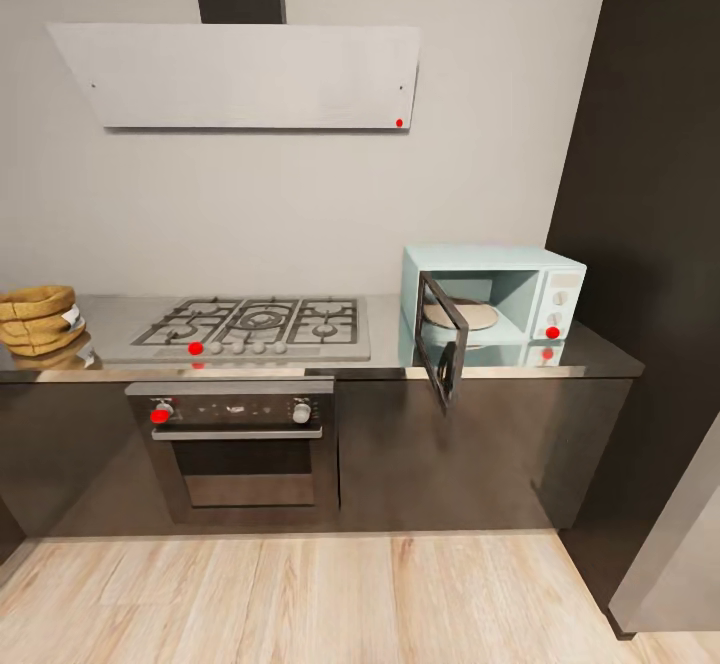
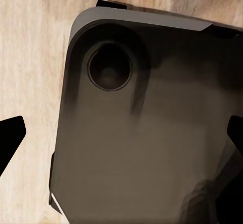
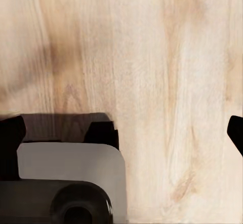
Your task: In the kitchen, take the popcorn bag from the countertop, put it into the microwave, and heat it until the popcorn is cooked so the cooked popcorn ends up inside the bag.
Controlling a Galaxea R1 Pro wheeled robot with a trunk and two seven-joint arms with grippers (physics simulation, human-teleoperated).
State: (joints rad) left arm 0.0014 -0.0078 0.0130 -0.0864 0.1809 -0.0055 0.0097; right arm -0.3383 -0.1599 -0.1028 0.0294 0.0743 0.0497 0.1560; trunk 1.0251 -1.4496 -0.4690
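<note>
Popcorn bag (image 1: 38, 319) sits on countertop (image 1: 600, 356), both hands spread above floor (image 3: 167, 82).

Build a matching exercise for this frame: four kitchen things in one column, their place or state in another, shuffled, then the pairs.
Things:
1. popcorn bag
2. microwave
3. gas hob
4. black oven

Places or states:
A. set into the dark cabinets, under the hob
B. door swung open, turntable showing
C. far left end of the countertop
D. between the bag and the microwave

Pairs: 1-C, 2-B, 3-D, 4-A
</note>
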